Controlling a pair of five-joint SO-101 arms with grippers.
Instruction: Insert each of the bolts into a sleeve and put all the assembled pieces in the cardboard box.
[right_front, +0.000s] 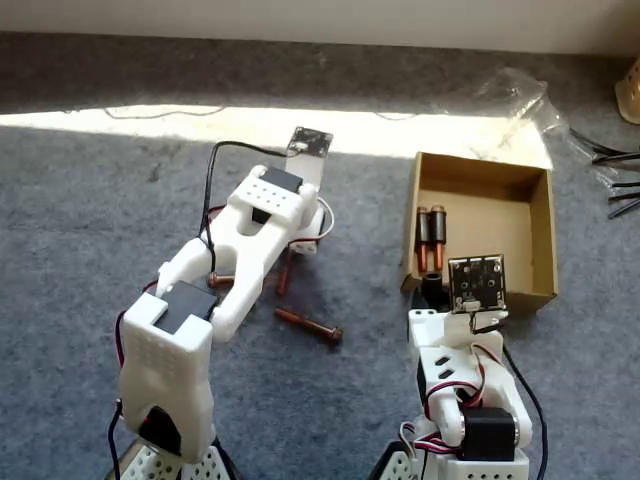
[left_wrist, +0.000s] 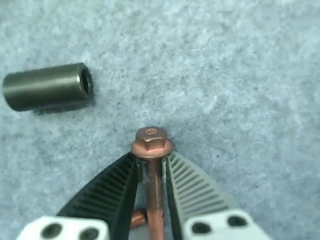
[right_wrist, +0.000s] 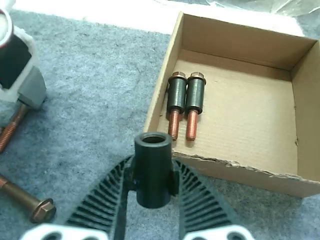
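Observation:
My left gripper (left_wrist: 152, 159) is shut on a copper bolt (left_wrist: 153, 170) and holds it by the shank just behind the hex head, low over the grey carpet. A dark sleeve (left_wrist: 47, 86) lies on its side close by. In the high view this gripper (right_front: 300, 246) sits mid-carpet, left of the cardboard box (right_front: 535, 235). My right gripper (right_wrist: 152, 167) is shut on another dark sleeve (right_wrist: 152, 150), held upright with its bore showing, just outside the box's near wall (right_wrist: 225, 167). Two assembled pieces (right_wrist: 185, 100) lie side by side inside the box.
Loose bolts lie on the carpet: one (right_front: 308, 325) between the arms, one (right_front: 220, 280) and one (right_front: 285, 272) partly under the left arm. A clear plastic bag (right_front: 520, 95) lies behind the box, and black cables (right_front: 615, 190) at the right edge.

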